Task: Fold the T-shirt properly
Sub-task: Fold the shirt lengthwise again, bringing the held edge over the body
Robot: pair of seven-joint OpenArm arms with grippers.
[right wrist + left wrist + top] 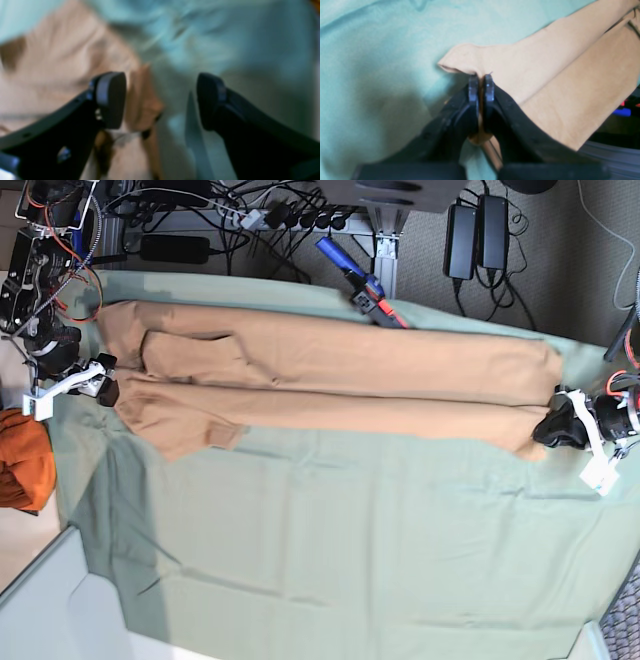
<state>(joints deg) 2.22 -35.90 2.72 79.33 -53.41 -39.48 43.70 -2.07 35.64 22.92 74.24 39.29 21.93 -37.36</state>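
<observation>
Base view, left to right. A bunched orange cloth point(22, 458) sits at the far left edge, partly cut off by the frame. Just right of it, the right pincer point(103, 388) stands at the left end of the T-shirt point(330, 380). The right wrist view is heavily blurred: the two fingers point(111, 100) stand spread wide apart, nothing clamped between them, tan fabric lying under and beside the left-hand finger. Whether a finger touches the fabric cannot be told.

The T-shirt lies on the green cloth point(330, 550) that covers the tabletop, toward its far side. It is a long, narrow band stretched across nearly the full width, light orange-tan, with a lengthwise crease running down the middle. At its left end a folded sleeve flap and some uneven corners show; the surface is otherwise fairly flat.

Behind the tabletop, cables, power bricks point(475, 230) and a blue-handled tool point(350, 275) lie on the floor.

At the far right, the left pincer point(552, 430) is pressed together on the T-shirt's corner. In the left wrist view its fingers point(473, 87) pinch a thin fold of tan fabric, lifting it slightly; the arm behind is cut off.
</observation>
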